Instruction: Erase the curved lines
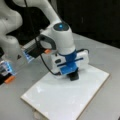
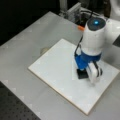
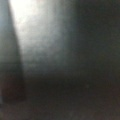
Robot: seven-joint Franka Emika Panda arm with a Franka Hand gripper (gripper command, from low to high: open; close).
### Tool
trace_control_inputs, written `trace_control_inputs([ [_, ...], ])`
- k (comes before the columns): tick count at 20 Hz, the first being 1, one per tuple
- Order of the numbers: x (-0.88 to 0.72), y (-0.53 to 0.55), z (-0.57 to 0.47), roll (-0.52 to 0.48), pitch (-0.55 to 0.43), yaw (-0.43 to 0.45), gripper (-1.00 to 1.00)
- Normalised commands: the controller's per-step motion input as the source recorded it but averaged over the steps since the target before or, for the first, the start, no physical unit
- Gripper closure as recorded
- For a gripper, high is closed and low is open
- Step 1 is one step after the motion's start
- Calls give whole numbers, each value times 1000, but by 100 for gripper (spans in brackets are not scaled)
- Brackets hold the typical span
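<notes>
Two front views show the arm standing over the white board [image 1: 62, 97], which lies flat on the grey surface [image 1: 105, 50]. In a front view the gripper [image 1: 73, 75] points straight down at the far part of the board, and a small black block, probably the eraser [image 1: 73, 76], sits at its tip and seems to touch the board. I cannot tell if the gripper is clenched on this block or if the block is fixed to it, because the blue and white body hides the place where they meet. The curve lines I cannot find here; the board looks plain white with some glare.

In a front view from the opposite side, the gripper [image 2: 83, 71] is near the middle of the board [image 2: 55, 67], a little toward this view's right, and the black eraser [image 2: 82, 73] rests on the white face. Again no grey strokes are visible, so either they are too faint or they lie under the arm.

The wrist view gives only a bright patch and dark blur, nothing to name.

I think the risks are these: the board is not visibly clamped, so a hard sideways wipe may push it across the surface. If the block presses unevenly, part of a stroke may stay. With strokes this faint, missed marks would be hard to notice.
</notes>
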Motion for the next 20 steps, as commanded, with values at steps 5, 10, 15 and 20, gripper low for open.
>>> trace_control_inputs([
  [5,274,160,-212,-62,33,53,100],
  [10,357,250,-216,-65,56,30,100],
  [15,425,319,-186,-73,94,9,100],
  [20,449,368,-188,-83,102,-16,100],
])
